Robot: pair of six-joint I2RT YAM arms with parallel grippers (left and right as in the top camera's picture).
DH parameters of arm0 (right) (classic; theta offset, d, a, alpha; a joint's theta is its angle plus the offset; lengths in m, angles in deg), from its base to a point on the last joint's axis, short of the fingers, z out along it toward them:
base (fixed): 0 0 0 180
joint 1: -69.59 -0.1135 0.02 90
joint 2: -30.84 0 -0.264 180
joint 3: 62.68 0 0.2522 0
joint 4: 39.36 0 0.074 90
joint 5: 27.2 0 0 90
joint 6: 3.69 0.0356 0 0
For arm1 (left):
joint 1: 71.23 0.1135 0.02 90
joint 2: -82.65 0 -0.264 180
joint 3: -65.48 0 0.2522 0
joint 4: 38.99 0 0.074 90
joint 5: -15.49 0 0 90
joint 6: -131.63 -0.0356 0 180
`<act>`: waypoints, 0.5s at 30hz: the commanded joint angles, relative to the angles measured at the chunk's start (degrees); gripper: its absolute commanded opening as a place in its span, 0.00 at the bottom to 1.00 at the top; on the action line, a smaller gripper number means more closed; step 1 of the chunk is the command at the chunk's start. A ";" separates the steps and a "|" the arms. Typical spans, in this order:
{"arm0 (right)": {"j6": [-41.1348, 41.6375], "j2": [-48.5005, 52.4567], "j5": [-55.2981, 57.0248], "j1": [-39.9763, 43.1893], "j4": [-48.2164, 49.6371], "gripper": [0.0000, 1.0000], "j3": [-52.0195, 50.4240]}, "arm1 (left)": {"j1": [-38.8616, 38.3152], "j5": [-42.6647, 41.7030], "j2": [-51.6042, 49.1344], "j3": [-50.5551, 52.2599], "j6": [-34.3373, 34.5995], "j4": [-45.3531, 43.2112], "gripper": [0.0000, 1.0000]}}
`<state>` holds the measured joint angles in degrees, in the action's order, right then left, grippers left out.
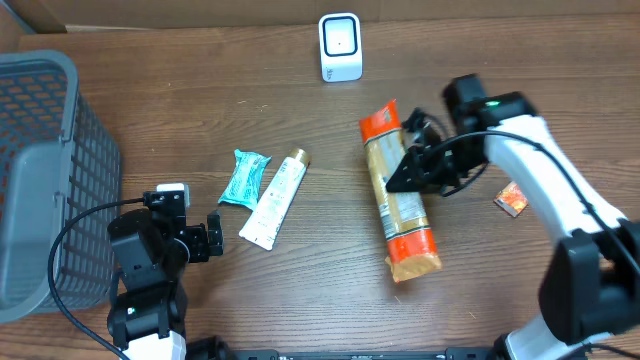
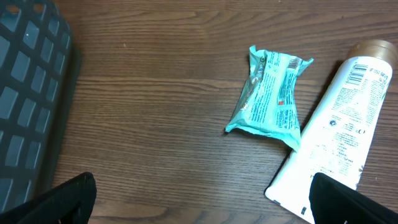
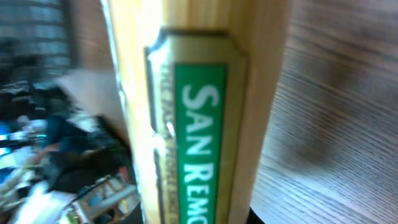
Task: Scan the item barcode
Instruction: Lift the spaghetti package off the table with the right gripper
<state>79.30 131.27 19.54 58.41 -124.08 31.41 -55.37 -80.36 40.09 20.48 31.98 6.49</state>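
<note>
A long yellow pasta packet (image 1: 400, 200) with orange ends is held in the air right of the table's middle. My right gripper (image 1: 408, 170) is shut on its middle, coming in from the right. In the right wrist view the packet (image 3: 199, 124) fills the middle of the frame with a green "SAN REMO" label, and one dark fingertip (image 3: 266, 218) shows at its right edge. No barcode shows on it. A white scanner (image 1: 340, 47) stands at the back centre. My left gripper (image 1: 212, 241) is open and empty at the front left, with bare wood between its fingertips (image 2: 65, 200).
A teal packet (image 1: 245, 178) (image 2: 270, 99) and a white tube (image 1: 275, 200) (image 2: 342, 130) lie just beyond the left gripper. A grey basket (image 1: 40, 180) (image 2: 25, 93) stands at the left edge. A small orange-red item (image 1: 511, 199) lies at the right.
</note>
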 commanded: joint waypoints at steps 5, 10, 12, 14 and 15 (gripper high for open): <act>-7.04 -7.21 -17.46 8.22 -1.62 0.04 2.27 | 0.31 -0.83 -0.13 0.13 -1.09 -0.20 1.00; -8.57 -7.21 -25.53 10.78 -1.38 0.04 2.27 | 0.31 -0.83 -0.13 0.13 -1.09 -0.20 1.00; -9.79 -7.21 -27.69 11.58 -1.44 0.04 2.27 | 0.31 -0.81 -0.13 0.13 -1.09 -0.20 1.00; -9.84 -7.21 -27.78 12.22 -1.62 0.04 2.27 | 0.31 -0.83 -0.13 0.13 -1.09 -0.22 1.00; -10.08 -7.21 -27.56 12.44 -1.88 0.04 2.29 | 0.31 -0.83 -0.13 0.13 -1.09 -0.22 1.00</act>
<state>71.50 126.19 0.94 69.64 -126.01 31.46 -55.37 -80.36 40.09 20.48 31.98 6.49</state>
